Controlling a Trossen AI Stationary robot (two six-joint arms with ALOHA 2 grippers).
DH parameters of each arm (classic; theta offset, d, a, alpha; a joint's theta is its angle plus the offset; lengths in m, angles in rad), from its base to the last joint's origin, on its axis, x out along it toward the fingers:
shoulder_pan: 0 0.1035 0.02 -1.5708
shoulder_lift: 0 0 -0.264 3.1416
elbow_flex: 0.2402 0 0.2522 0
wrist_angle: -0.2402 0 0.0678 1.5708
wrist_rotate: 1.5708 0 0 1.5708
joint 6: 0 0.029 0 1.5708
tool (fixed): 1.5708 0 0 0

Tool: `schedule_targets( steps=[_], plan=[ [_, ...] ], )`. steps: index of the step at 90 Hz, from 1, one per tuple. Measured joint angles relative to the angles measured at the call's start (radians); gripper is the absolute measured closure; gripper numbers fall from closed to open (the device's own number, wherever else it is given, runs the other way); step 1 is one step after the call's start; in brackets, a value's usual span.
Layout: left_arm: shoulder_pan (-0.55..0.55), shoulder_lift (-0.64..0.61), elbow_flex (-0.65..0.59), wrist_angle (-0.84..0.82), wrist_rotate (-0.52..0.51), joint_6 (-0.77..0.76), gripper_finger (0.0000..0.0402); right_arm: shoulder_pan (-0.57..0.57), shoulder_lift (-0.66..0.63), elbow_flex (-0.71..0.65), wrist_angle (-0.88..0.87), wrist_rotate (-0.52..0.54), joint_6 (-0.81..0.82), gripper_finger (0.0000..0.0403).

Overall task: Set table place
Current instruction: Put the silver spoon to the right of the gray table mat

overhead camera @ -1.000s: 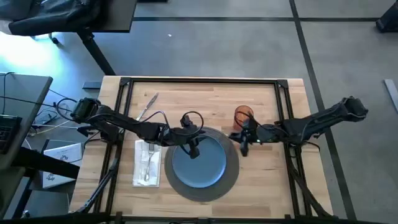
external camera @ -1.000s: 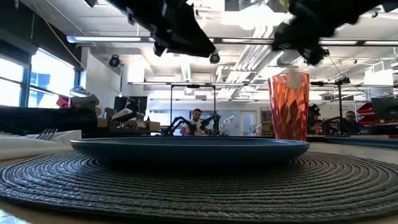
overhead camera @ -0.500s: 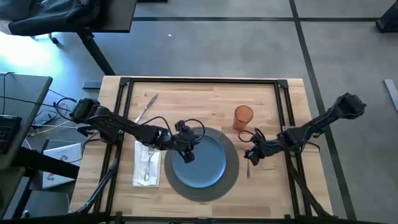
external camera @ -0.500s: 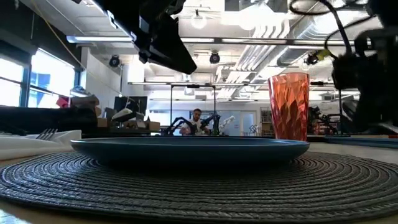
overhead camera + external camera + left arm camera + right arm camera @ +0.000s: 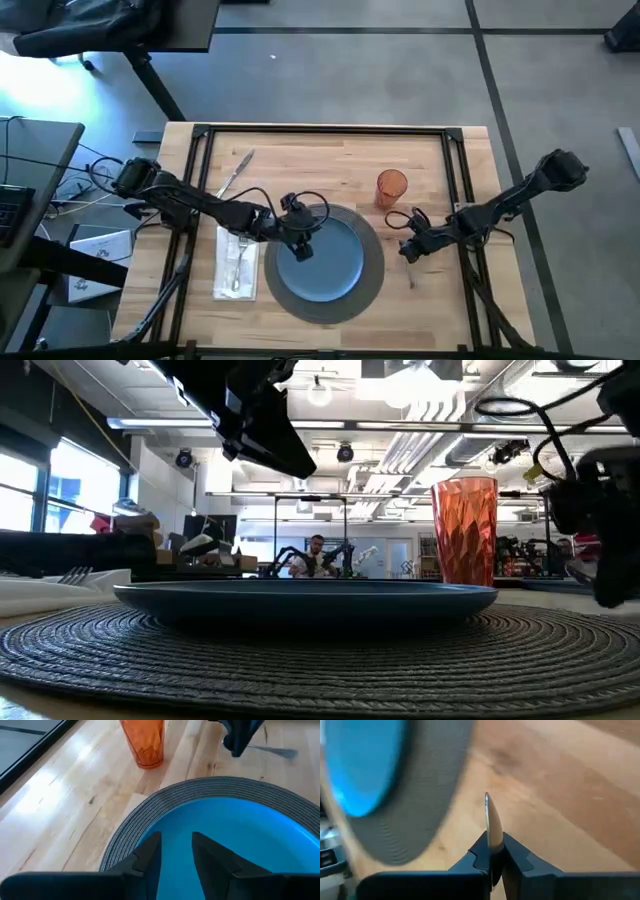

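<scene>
A blue plate point(image 5: 322, 262) lies on the round dark grey woven placemat point(image 5: 372, 262) in the middle of the wooden table point(image 5: 330, 150). My left gripper point(image 5: 176, 851) hovers open over the plate's far left part, holding nothing. An orange cup point(image 5: 391, 187) stands on the table beyond the mat's right side. My right gripper point(image 5: 410, 249) is just right of the mat, shut on a thin silver utensil point(image 5: 490, 822). The utensil's free end point(image 5: 412, 279) points toward the near edge. My right gripper pinches the silver utensil between its two fingers, with the thin edge point(image 5: 491, 842) showing between them. The free end point(image 5: 487, 800) sticks out well past the fingertips. Its length runs along the fingers. Whether it touches the table I cannot tell.
A white napkin point(image 5: 236, 262) with a fork on it lies left of the mat. Another silver utensil point(image 5: 238, 171) lies at the far left of the table. A black metal frame point(image 5: 455, 165) edges the tabletop. Bare wood shows right of the mat.
My right gripper has carried the utensil from beside the orange cup toward the table's near edge and slightly right, coming down low beside the mat. My left gripper has shifted a little toward the table's left over the plate, then kept still.
</scene>
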Motion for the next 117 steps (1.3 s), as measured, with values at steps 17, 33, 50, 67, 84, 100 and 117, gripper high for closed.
schedule_targets(
  steps=[17,33,50,67,84,100,117],
  plan=[
    [-0.002,0.000,0.000,0.001,-0.001,-0.003,0.0307,0.001,-0.001,0.003,-0.058,0.035,0.106,0.0403],
    [-0.006,0.000,0.000,0.008,-0.001,-0.009,0.0307,0.001,-0.001,0.003,-0.068,0.045,0.210,0.0403],
    [-0.006,0.000,0.000,0.010,-0.001,0.009,0.0307,0.001,-0.001,0.002,-0.076,0.061,0.268,0.0392],
    [-0.006,0.000,0.000,0.010,0.000,0.038,0.0307,0.001,-0.001,0.002,-0.080,0.074,0.269,0.0353],
    [-0.006,0.000,0.000,0.009,0.000,0.043,0.0307,0.000,-0.001,0.003,-0.087,0.085,0.266,0.0323],
    [-0.009,0.000,0.000,0.008,0.000,0.043,0.0307,0.000,-0.001,0.003,-0.094,0.087,0.236,0.0321],
    [-0.014,0.000,0.000,0.008,0.001,0.042,0.0307,-0.002,-0.001,0.003,-0.104,0.068,0.234,0.0321]
  ],
)
